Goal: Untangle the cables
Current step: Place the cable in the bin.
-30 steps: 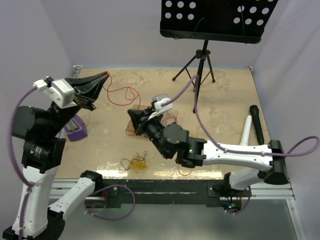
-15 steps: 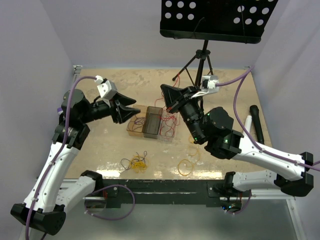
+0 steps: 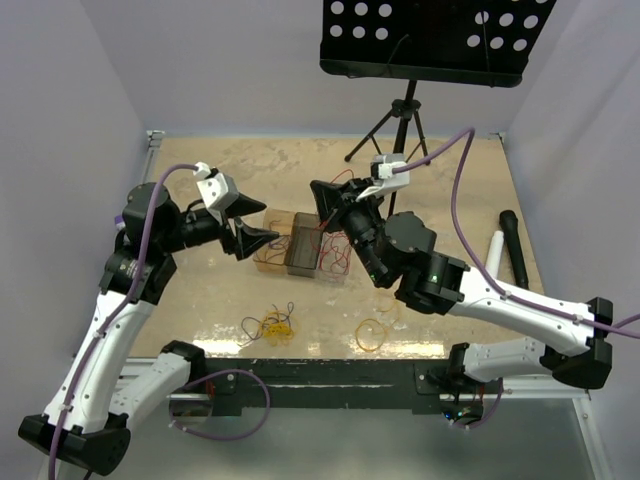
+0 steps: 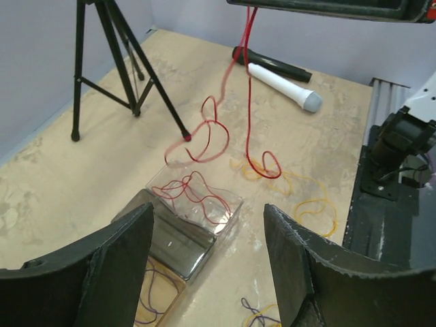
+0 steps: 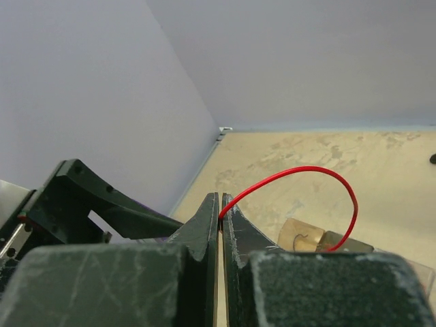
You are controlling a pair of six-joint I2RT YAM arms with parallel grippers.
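**Red cable pinched, left hand gaping**

The right hand (image 5: 219,204) is clenched tight on a thin red cable (image 5: 306,169). The cable arcs off the tips and dangles in slim, glossy loops over the clear plastic box (image 4: 228,204) on the mottled tan bench (image 3: 450,180). The left hand (image 3: 262,222) hangs by the amber box, black wedge-shaped jaws spread, grasping nothing. Yellow loops (image 3: 372,335) lie flat near the front edge.

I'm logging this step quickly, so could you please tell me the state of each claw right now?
Left claw: open, holding nothing.
Right claw: closed on the red cable.
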